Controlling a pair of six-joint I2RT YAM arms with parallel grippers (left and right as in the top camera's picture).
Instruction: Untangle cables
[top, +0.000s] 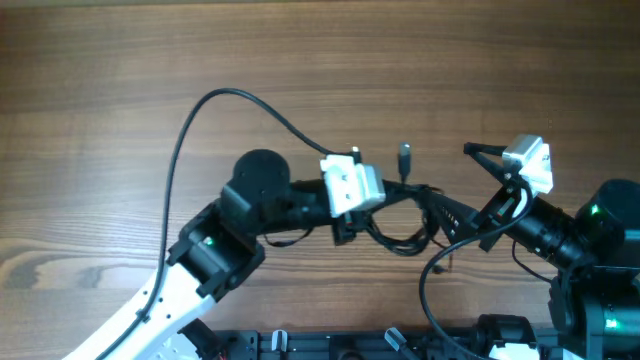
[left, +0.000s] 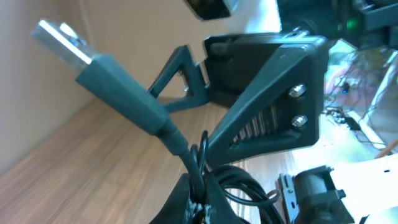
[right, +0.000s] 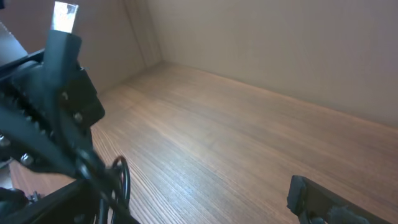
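Landmark: left gripper (left: 198, 202).
- Left of it: bare wood table (top: 90, 70), plenty of room. Only the left arm's thick black arm cable (top: 200, 105) arcs over that area, and it comes back down at the wrist.
- Left gripper: jaws fully closed, pinching the cables (top: 398, 240) low in the fingers. The thin black strands hang in a small tangled loop just on the near side of it. Can't tell whether the loop touches the wood.
- One plug (left: 115, 78) sticks out past the fingertips, tilted, with its metal tip up and free. In the overhead view it points to the far side.
- Far side of it: open wood right up to the frame edge.
- Near side: dark rig hardware (top: 400, 345) along the table's near edge, so it's tight there.
- Right of it: right gripper (top: 468, 190), jaws spread wide and holding nothing. It faces the left gripper very close, with one finger (top: 482, 153) beside the plug and the other by the loop. Can't tell if they touch.
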